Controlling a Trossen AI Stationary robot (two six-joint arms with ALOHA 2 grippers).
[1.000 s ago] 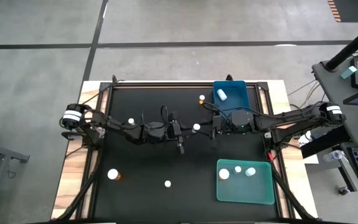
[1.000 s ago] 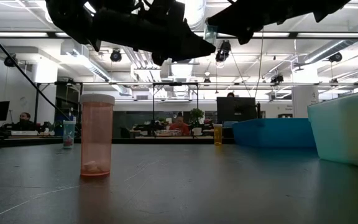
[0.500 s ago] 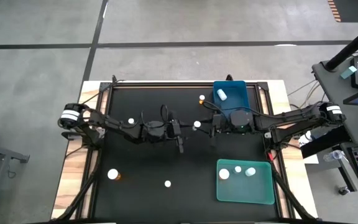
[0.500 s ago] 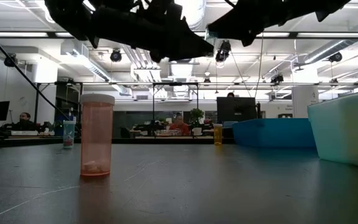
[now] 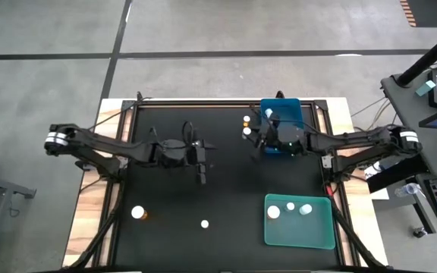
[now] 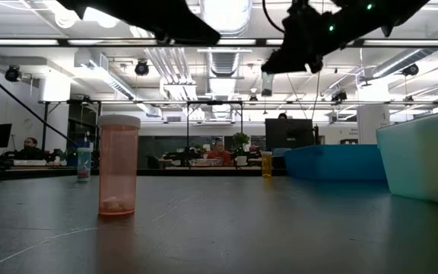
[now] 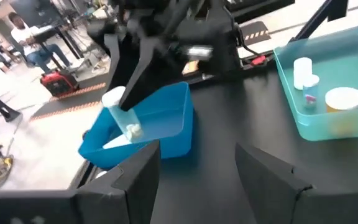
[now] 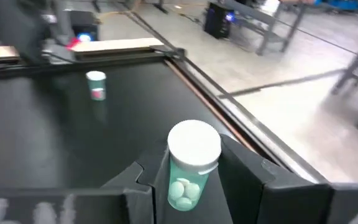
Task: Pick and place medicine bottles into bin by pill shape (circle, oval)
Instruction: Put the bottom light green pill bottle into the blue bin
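Note:
My right gripper [image 5: 250,136] is shut on a medicine bottle [image 8: 191,165] with a white cap, a clear body and white pills inside. It holds the bottle high over the table, just left of the blue bin [image 5: 283,119]. The left wrist view shows the same bottle [image 7: 120,112] in front of that bin. My left gripper [image 5: 201,165] is open over the table's middle with nothing between its fingers. Other bottles stand on the mat: one beside the blue bin [image 5: 246,120] and two near the front [image 5: 137,213] [image 5: 204,224]. My right gripper pinches the bottle's clear body [image 8: 180,191] just below the cap, one finger on each side. The fingers come in about level from the table's right. The bottle stands upright, cap up, lifted well clear of the mat [image 6: 267,82].
One bottle [image 5: 269,114] lies in the blue bin. The teal bin [image 5: 319,231] at the near right holds three bottles. An amber bottle [image 6: 119,165] stands close in the low view. Wooden strips edge the black mat on both sides.
My left gripper has drawn back from the bottle toward the table's left and risen. The bottle stays in my right gripper. My right gripper has swung with it toward the far edge, nearer the blue bin, and the bottle stays upright and clear of the mat.

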